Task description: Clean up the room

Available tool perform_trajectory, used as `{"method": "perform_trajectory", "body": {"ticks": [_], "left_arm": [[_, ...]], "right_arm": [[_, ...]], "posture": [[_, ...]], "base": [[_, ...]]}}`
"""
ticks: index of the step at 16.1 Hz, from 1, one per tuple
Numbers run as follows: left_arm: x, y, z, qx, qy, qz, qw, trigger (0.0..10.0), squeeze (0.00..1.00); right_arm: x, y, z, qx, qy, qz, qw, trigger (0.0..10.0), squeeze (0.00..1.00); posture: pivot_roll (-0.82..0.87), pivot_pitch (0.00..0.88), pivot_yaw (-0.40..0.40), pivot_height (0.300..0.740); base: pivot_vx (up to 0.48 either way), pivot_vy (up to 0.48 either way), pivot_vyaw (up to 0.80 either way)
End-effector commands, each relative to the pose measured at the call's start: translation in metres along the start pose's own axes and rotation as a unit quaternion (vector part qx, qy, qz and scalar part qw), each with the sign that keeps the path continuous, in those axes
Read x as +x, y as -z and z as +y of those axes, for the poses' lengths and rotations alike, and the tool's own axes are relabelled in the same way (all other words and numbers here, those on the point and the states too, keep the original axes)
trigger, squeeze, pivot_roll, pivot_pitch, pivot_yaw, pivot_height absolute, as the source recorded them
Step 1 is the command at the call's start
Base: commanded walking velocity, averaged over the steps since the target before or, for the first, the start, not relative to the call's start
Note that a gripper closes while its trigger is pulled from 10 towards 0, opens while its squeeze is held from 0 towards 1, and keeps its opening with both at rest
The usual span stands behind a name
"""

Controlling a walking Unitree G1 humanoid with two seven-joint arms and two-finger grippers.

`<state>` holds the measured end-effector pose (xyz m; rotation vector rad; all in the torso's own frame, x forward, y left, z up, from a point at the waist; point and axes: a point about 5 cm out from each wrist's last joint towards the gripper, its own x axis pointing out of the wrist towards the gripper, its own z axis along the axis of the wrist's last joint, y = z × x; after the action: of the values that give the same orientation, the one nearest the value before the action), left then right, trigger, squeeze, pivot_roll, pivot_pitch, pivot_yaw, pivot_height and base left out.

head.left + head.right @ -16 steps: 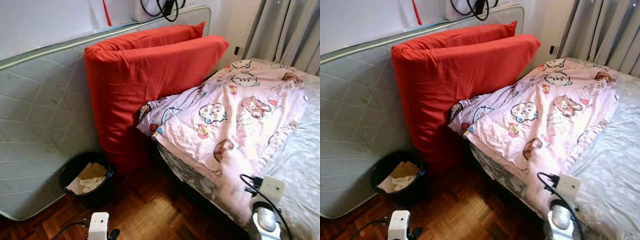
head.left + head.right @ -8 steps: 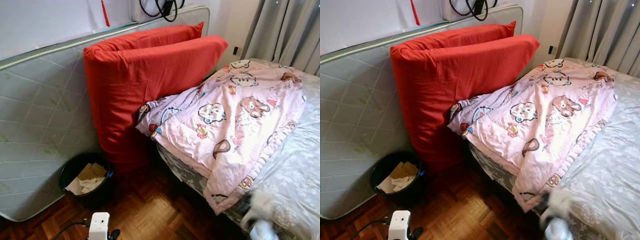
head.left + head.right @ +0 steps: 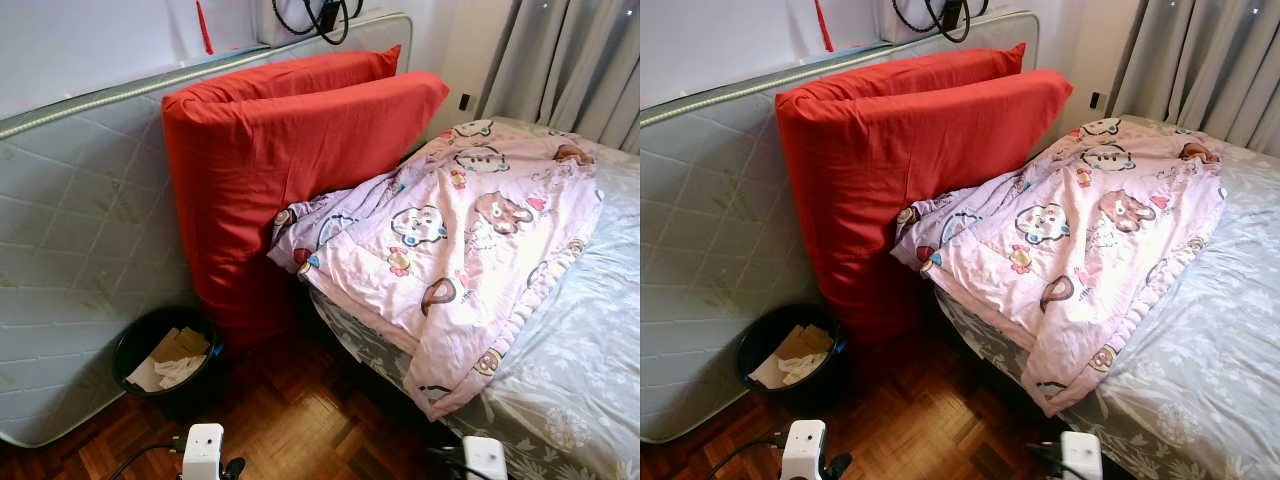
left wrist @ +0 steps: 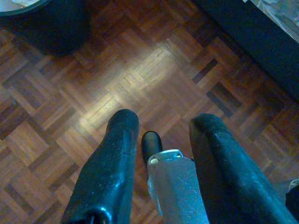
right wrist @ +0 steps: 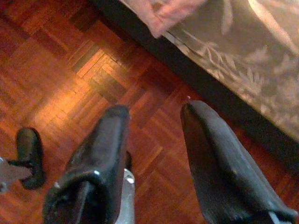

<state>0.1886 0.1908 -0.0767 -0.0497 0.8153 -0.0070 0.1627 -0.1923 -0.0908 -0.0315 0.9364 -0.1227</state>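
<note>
Item: pink quilt point(image 3: 455, 240), centre-right of frame, rumpled across grey bed point(image 3: 590, 370), corner overhanging. Left gripper point(image 4: 161, 140) and right gripper point(image 5: 154, 135): both unclenched, empty, above parquet floor point(image 3: 290, 420). Risk: overhanging corner dragging quilt floorward if tugged.

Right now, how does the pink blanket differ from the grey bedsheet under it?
The pink blanket has cartoon animal prints and lies rumpled, one corner hanging over the bed edge. The grey bedsheet has a pale leafy pattern and lies flat. Both are on the bed.
</note>
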Motion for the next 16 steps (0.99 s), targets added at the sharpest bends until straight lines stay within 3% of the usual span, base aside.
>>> {"method": "perform_trajectory", "body": {"ticks": [1, 3, 10, 16], "left_arm": [[0.000, 0.002, 0.002, 0.000, -0.005, 0.010, 1.000, 10.0, 0.00], [0.000, 0.002, 0.002, 0.000, -0.005, 0.010, 1.000, 10.0, 0.00], [0.000, 0.000, 0.003, 0.001, -0.009, 0.008, 1.000, 10.0, 0.00], [0.001, 0.000, 0.002, 0.000, -0.010, 0.008, 1.000, 10.0, 0.00]], "right_arm": [[0.001, -0.002, 0.002, -0.041, -0.002, 0.000, 0.999, 10.0, 0.00], [0.001, -0.002, 0.003, -0.066, -0.011, 0.000, 0.998, 10.0, 0.00], [-0.004, 0.016, -0.007, -0.041, -0.002, 0.031, 0.999, 10.0, 0.00], [-0.004, 0.019, -0.009, -0.044, -0.006, 0.039, 0.998, 10.0, 0.00]], "posture": [[0.03, 0.000, 0.004, 0.740], [0.03, 0.000, 0.002, 0.740], [0.04, 0.000, 0.003, 0.740], [0.04, 0.000, 0.002, 0.740]], "base": [[0.000, 0.000, 0.80], [0.000, 0.000, 0.80], [0.000, 0.000, 0.80], [0.000, 0.000, 0.80]]}}
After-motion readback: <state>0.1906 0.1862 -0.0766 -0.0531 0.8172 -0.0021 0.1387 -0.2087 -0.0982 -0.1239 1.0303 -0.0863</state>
